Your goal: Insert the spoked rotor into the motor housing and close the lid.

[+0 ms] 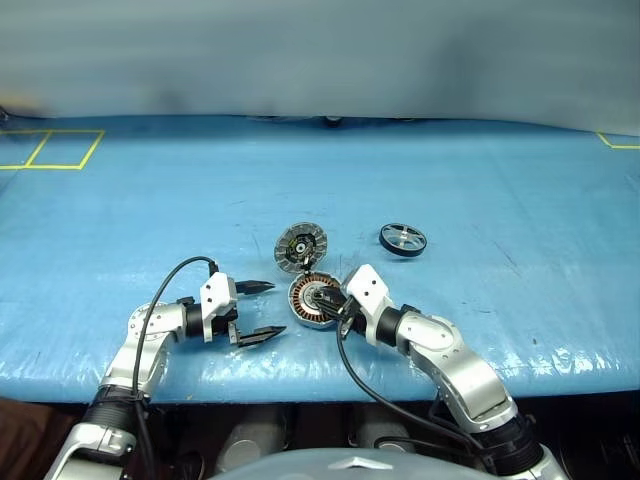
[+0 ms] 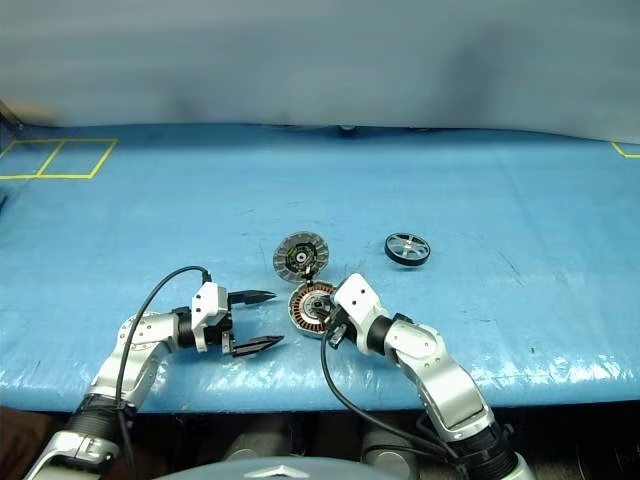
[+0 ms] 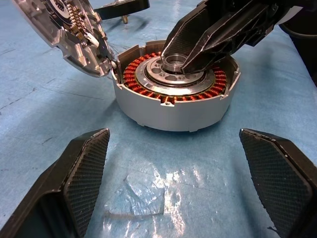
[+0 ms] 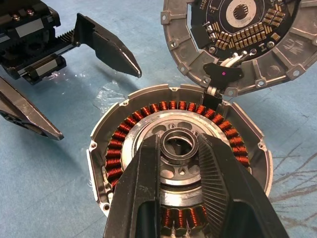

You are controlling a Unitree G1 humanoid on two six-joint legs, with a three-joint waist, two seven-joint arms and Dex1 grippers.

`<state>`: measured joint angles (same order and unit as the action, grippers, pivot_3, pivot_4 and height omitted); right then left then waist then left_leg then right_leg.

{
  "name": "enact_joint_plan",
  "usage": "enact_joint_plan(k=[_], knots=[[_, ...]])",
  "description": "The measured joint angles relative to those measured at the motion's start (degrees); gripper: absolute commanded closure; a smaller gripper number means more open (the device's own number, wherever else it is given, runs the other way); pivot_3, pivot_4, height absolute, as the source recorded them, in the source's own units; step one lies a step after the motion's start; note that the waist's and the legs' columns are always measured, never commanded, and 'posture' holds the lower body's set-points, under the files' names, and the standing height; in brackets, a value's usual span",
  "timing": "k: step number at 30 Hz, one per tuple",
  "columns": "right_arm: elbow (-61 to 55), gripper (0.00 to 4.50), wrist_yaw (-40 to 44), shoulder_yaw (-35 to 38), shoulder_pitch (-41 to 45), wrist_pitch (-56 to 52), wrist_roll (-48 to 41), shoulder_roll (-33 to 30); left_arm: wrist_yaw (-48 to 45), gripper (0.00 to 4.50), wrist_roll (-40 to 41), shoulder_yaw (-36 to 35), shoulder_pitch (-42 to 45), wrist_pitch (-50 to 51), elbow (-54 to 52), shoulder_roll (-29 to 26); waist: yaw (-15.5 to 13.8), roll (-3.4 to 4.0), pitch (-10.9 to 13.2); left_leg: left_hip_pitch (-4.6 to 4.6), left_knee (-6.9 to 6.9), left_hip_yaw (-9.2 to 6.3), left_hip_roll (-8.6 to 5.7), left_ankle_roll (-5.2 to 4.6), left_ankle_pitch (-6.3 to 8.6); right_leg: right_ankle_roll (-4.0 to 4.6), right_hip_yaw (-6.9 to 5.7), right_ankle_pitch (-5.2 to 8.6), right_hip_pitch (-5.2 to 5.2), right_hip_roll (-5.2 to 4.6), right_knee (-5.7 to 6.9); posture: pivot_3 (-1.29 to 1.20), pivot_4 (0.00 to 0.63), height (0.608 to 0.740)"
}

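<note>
The motor housing sits on the blue table near the front, its copper windings ringing a silver centre. Its lid stands swung open on the far side, inner face showing. My right gripper reaches into the housing from the right, shut on the silver hub ring at its centre. My left gripper is open just left of the housing and apart from it, fingers spread wide toward its wall. The spoked rotor lies flat on the table to the far right of the lid.
The blue table cover stretches wide all around. Yellow tape lines mark the far left corner, and another piece the far right. The table's front edge runs just below both arms.
</note>
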<state>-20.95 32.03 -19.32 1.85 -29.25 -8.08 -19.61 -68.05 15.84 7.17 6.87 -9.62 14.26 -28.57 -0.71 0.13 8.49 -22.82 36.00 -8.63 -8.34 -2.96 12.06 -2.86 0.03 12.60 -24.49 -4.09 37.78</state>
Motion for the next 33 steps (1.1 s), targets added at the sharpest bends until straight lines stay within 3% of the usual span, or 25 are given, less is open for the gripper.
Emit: enact_joint_plan(k=[13, 14, 15, 31, 33], knots=[[0.2, 3.78, 0.0, 0.0, 0.0, 0.0, -0.2, 0.9, 0.4, 0.02, -0.1, 0.0, -0.1, -0.1, 0.2, 0.0, 0.0, 0.00, 0.0, 0.00, 0.00, 0.00, 0.00, 0.00, 0.00, 0.00, 0.00, 0.00, 0.00, 0.00, 0.00, 0.00, 0.150, 0.740], [0.2, 3.01, 0.0, 0.0, 0.0, 0.0, -0.2, 0.9, 0.5, 0.02, -0.1, 0.0, -0.1, -0.1, 0.3, 0.0, 0.0, 0.00, 0.0, 0.00, 0.00, 0.00, 0.00, 0.00, 0.00, 0.00, 0.00, 0.00, 0.00, 0.00, 0.00, 0.00, 0.150, 0.740], [0.2, 2.80, 0.0, 0.0, 0.0, 0.0, -0.2, 0.9, 0.5, 0.02, -0.1, 0.0, -0.1, -0.1, 0.4, 0.0, 0.0, 0.00, 0.0, 0.00, 0.00, 0.00, 0.00, 0.00, 0.00, 0.00, 0.00, 0.00, 0.00, 0.00, 0.00, 0.00, 0.150, 0.740], [0.0, 2.80, 0.1, 0.8, 0.0, 0.0, -2.0, 2.3, 0.5, 0.02, -0.4, 0.1, -0.1, -0.1, 0.7, 0.0, 0.0, 0.00, 0.0, 0.00, 0.00, 0.00, 0.00, 0.00, 0.00, 0.00, 0.00, 0.00, 0.00, 0.00, 0.00, 0.00, 0.150, 0.740], [-0.2, 3.19, 0.3, 1.4, 0.0, 0.0, -3.3, 2.8, 0.5, 0.02, -0.8, 0.1, -0.1, -0.1, 0.7, 0.0, 0.0, 0.00, 0.0, 0.00, 0.00, 0.00, 0.00, 0.00, 0.00, 0.00, 0.00, 0.00, 0.00, 0.00, -0.01, 0.00, 0.150, 0.740]])
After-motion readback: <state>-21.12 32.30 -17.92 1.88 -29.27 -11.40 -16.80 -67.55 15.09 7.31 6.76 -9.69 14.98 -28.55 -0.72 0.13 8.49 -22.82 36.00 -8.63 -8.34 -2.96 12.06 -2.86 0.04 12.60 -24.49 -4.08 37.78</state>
